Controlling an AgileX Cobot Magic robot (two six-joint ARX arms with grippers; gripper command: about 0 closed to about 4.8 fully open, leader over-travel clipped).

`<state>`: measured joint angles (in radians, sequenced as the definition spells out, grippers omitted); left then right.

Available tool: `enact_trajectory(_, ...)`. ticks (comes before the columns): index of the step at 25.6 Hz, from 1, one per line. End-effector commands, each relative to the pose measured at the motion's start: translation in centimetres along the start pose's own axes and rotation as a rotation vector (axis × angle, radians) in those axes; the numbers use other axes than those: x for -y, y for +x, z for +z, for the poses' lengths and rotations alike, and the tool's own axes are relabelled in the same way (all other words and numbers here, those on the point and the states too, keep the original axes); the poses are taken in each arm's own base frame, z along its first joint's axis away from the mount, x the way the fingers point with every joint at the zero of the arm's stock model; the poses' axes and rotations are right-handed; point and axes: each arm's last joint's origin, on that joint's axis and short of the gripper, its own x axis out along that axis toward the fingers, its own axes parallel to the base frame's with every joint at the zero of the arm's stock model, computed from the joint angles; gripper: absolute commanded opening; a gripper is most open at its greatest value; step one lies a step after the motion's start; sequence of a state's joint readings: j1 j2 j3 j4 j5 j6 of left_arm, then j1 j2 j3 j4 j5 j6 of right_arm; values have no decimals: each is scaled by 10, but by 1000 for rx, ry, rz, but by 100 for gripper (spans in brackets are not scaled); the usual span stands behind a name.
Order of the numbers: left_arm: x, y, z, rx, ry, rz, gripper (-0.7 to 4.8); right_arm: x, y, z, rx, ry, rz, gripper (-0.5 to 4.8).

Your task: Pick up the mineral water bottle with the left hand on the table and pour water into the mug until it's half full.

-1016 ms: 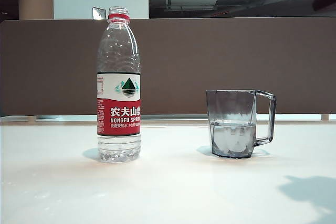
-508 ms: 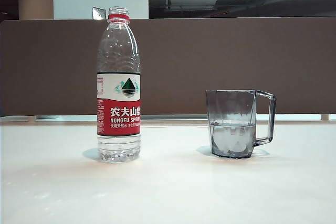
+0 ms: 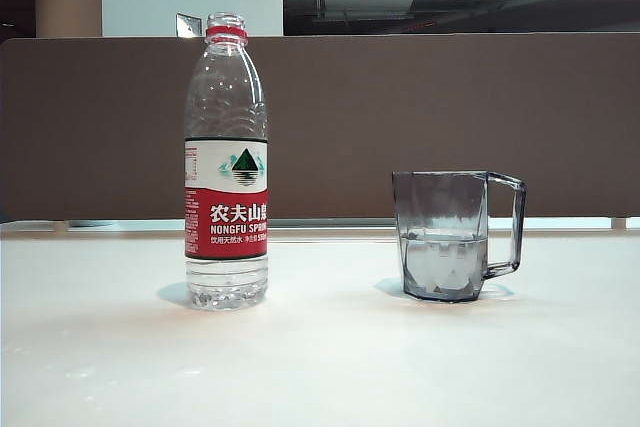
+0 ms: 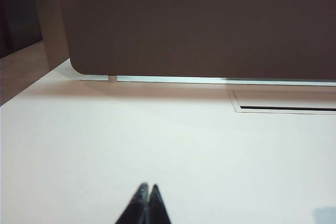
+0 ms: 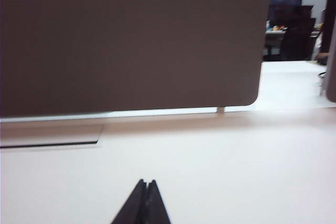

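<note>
The tall clear plastic mineral water bottle looks smooth and ribbed, with a glossy white-and-red printed label. The grey-tinted transparent faceted mug looks like glossy hard plastic or glass. The wide white table is smooth and faintly shiny. The brown partition panel behind looks matt. The left gripper and right gripper, both pressed closed, show matt black fingers.
</note>
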<state>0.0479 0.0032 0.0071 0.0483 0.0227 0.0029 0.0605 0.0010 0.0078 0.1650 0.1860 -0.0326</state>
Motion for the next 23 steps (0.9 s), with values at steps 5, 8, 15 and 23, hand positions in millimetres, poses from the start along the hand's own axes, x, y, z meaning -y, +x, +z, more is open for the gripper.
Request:
enact_trajectory(5,0,0,2,15,-2,0,-5,-3,-1,-12,-105,4,86,-1)
enact_trajectory(8,0,0,2,15,-2,0,-5,-3,-1,-12,-107,11,87,-1)
enact_trajectory(15,0,0,2,15,-2,0,-5,-3,-1,-14,-120,8,86,-1)
enact_trajectory(23,0,0,2,15,-2,1,-5,-3,-1,-14,-121,8,86,-1)
